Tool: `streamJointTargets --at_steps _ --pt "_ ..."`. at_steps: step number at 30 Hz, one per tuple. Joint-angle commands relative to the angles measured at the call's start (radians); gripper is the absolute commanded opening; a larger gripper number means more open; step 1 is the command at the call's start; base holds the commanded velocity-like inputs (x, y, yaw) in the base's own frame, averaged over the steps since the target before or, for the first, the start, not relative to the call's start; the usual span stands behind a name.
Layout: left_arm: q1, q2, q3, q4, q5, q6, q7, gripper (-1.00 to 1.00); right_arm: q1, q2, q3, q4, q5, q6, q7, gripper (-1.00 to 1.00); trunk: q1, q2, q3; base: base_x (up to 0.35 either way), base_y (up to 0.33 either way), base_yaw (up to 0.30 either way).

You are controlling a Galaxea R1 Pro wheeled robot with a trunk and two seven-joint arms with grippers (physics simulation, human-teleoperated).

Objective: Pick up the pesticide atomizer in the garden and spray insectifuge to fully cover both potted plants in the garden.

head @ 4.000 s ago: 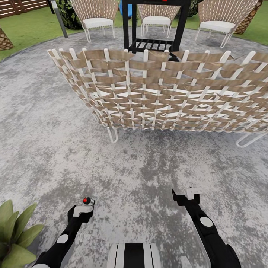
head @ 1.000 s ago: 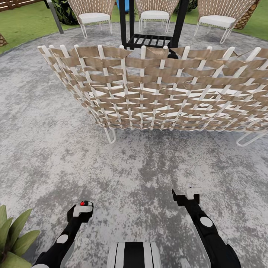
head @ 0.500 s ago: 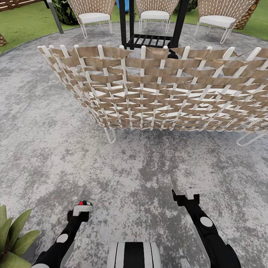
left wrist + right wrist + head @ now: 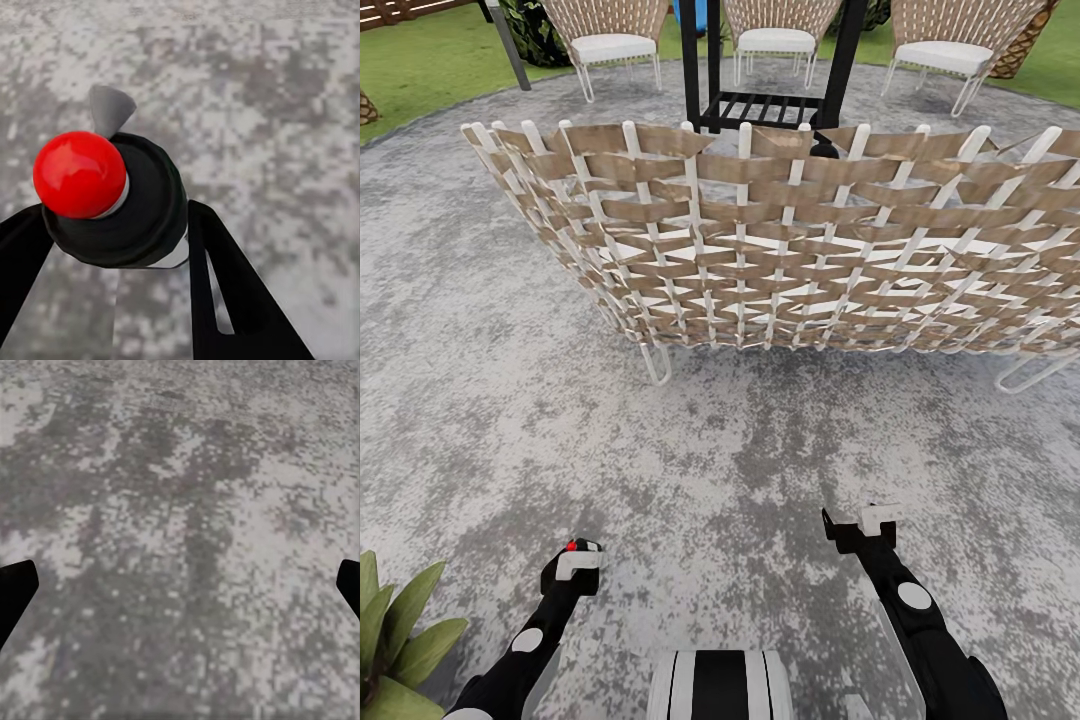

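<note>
My left gripper (image 4: 574, 560) is low at the left, shut on the pesticide atomizer (image 4: 572, 548). The left wrist view shows its dark cap (image 4: 131, 206) with a red button and a grey nozzle, clamped between the black fingers (image 4: 225, 285) over grey paving. One potted plant (image 4: 398, 625), with broad green leaves, sits at the lower left corner, just left of that arm. My right gripper (image 4: 857, 524) hangs open above the patio with nothing in it; its fingertips (image 4: 16, 589) show far apart.
The back of a woven wicker chair (image 4: 780, 240) spans the view ahead on white wire legs. Behind it stands a black slatted stand (image 4: 765, 100), then more wicker chairs (image 4: 610, 40) and lawn (image 4: 420, 60). Grey mottled patio (image 4: 740, 450) lies under both arms.
The atomizer's red button has shifted slightly left and back in my left gripper over the last second. The right arm has held still. Since four seconds ago the camera view has shifted.
</note>
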Motion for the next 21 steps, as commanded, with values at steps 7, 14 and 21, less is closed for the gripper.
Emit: streamJointTargets --at_steps 7,14,21 --pt "-0.001 -0.003 -0.003 0.001 -0.011 -0.002 -0.002 -1.0 0.0 -0.001 -0.002 0.0 0.015 0.004 0.006 1.0 -0.002 0.001 0.015 0.0 0.0 0.0" --pt "-0.001 -0.003 -0.003 0.002 -0.011 -0.002 -0.002 -1.0 0.0 -0.001 -0.002 -0.001 0.013 0.003 0.006 1.0 -0.005 0.002 0.042 0.0 0.0 0.0" --pt "-0.001 -0.004 -0.003 0.006 -0.01 -0.002 -0.002 -1.0 0.0 -0.001 -0.002 -0.001 0.012 -0.001 0.006 1.0 -0.008 0.004 0.071 0.0 0.0 0.0"
